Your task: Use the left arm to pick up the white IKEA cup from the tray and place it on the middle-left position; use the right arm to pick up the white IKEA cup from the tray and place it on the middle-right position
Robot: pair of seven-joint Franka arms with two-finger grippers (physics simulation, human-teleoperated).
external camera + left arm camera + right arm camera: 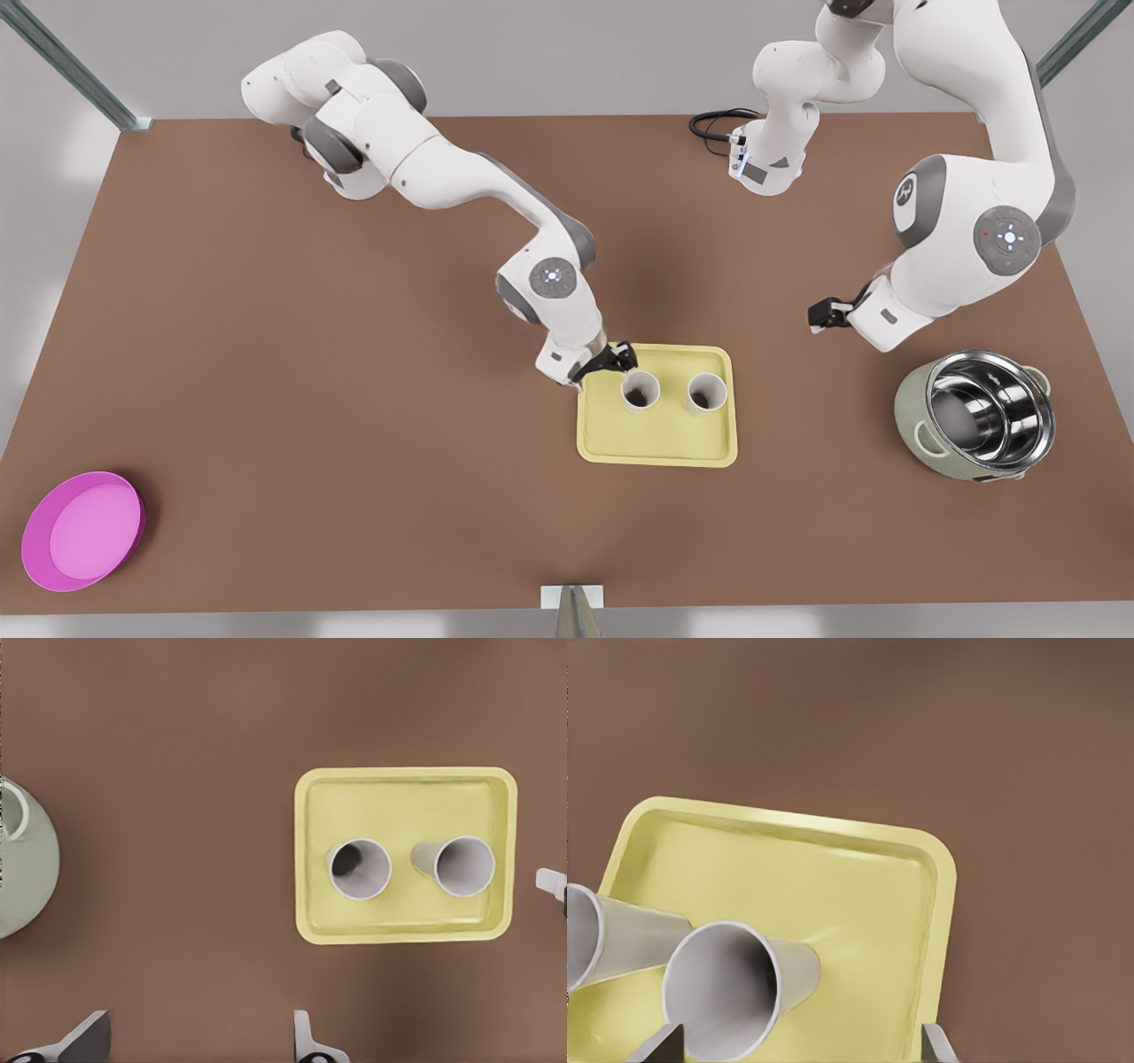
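1. Tabletop; tray near its middle, both white cups standing on it.
2. Right gripper reaches low over the tray's edge; fingers wide, just beside nearer cup; second cup apart.
3. Left gripper waits raised near the pot; fingers wide, empty.

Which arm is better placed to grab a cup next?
Right. Its end effector is open at the tray edge, beside the nearer white cup. The left end effector hangs open off the tray, toward the pot.
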